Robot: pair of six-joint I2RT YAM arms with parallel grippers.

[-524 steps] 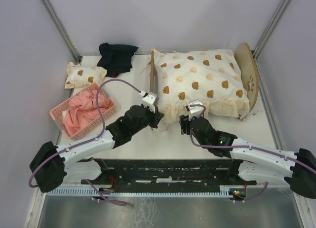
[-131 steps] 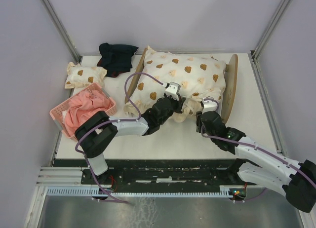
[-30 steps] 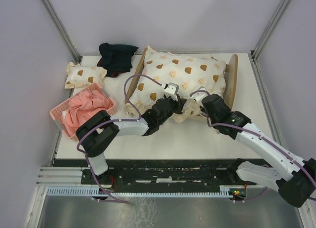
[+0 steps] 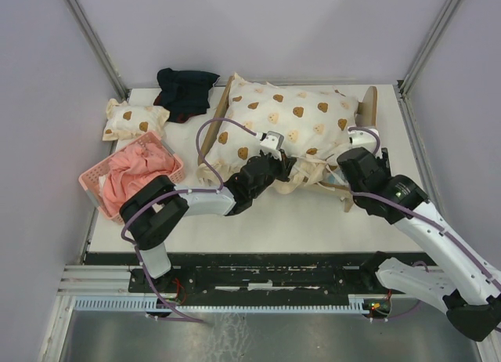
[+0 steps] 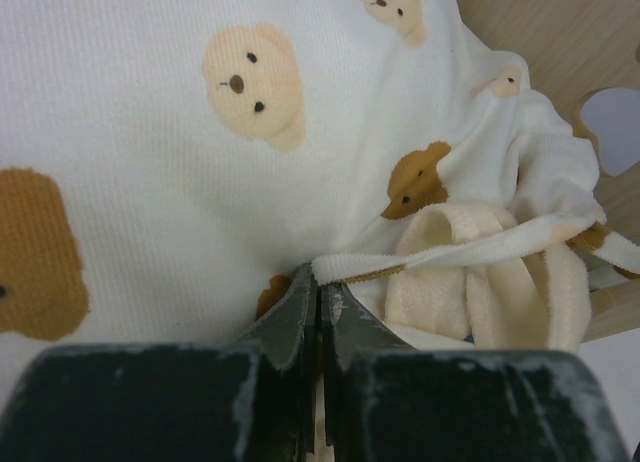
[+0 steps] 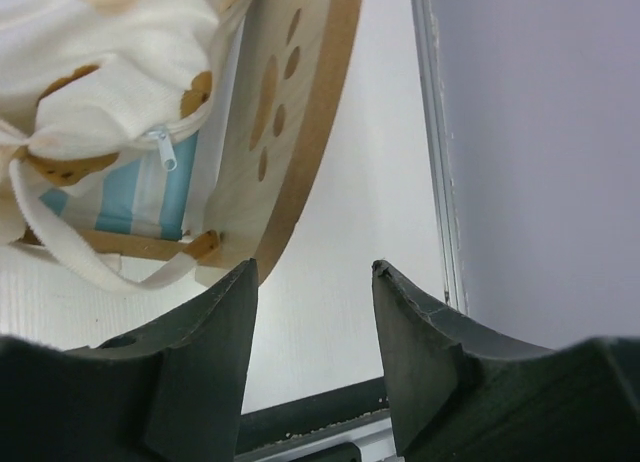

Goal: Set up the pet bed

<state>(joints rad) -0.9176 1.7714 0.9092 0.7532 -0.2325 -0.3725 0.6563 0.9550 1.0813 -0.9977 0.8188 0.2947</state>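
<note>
The pet bed lies across the back of the table, with its arched plywood headboard at the right. A cream bear-print quilt covers the bed. My left gripper is at the quilt's near edge. In the left wrist view this gripper is shut on a narrow cloth strap. My right gripper is open and empty beside the headboard. In the right wrist view the paw-print headboard and the blue-striped mattress lie left of the gripper.
A pink basket holding pink cloth stands at the left. A small bear-print pillow and a dark cloth lie at the back left. Walls and metal posts close in the table on three sides.
My right arm has swung right and back, from the quilt's near edge to the side of the headboard. The left gripper keeps its hold in the same place.
</note>
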